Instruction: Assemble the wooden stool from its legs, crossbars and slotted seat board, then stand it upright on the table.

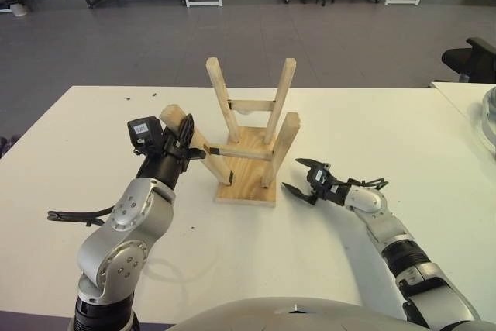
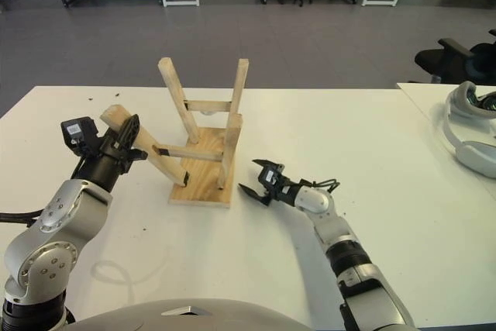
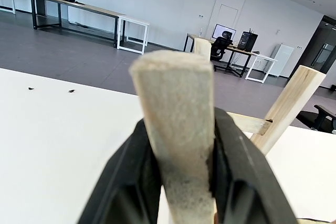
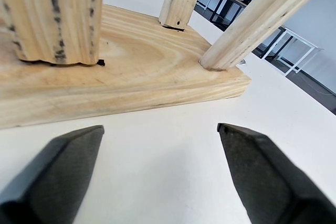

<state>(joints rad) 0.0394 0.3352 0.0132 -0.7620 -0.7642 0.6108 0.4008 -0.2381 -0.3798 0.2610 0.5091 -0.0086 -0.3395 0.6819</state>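
Note:
The wooden stool lies upside down on the white table, its seat board [image 1: 248,190] flat and its legs pointing up. Two rear legs [image 1: 221,98] [image 1: 280,97] are joined by a crossbar [image 1: 252,105]. Another crossbar [image 1: 242,153] links the front right leg [image 1: 282,145] to the front left leg [image 1: 213,162], which leans out to the left. My left gripper [image 1: 188,143] is shut on that leaning leg [image 3: 176,119] near its free end. My right gripper [image 1: 293,175] rests open on the table just right of the seat board [image 4: 121,72], touching nothing.
A white headset [image 2: 469,133] lies on the neighbouring table at the far right. A black cable [image 1: 74,216] trails at the left near my left arm. Bare table [image 1: 403,137] stretches right of the stool and in front of it.

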